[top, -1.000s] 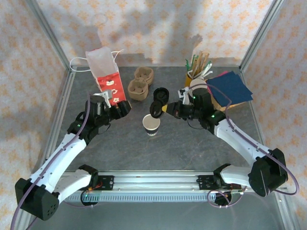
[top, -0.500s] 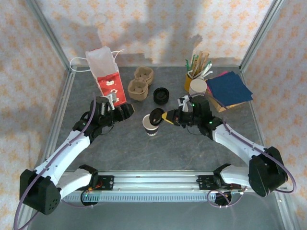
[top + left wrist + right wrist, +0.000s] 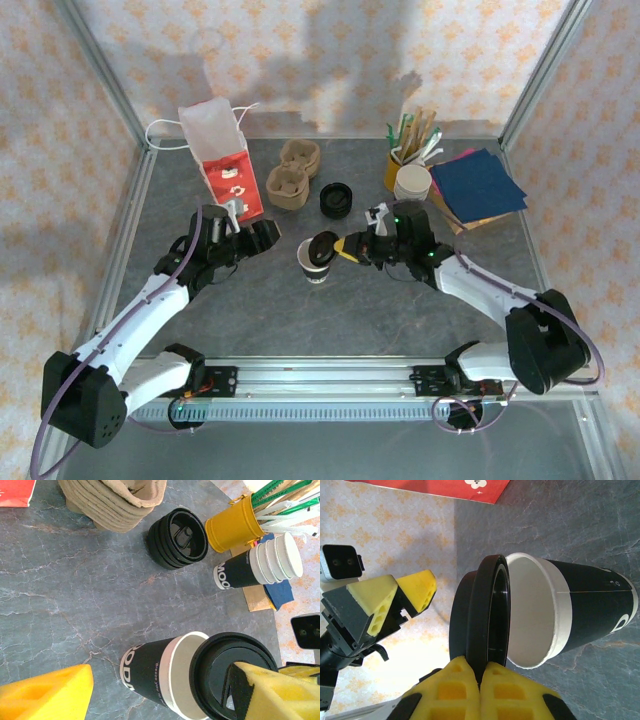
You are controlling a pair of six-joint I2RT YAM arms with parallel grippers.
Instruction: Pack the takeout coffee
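Right gripper [image 3: 346, 250] is pinching the black lid [image 3: 322, 247] by its rim, tilted over the upright cup [image 3: 316, 268] mid table [image 3: 390, 320] from 3 o'clock, with the left gripper [image 3: 262, 232] spread wide at its 10 o'clock.

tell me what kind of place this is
Probably a mock takeout-coffee station in a robot lab, not a real café: a stack of paper cups, a pile of black lids and cardboard cup carriers.
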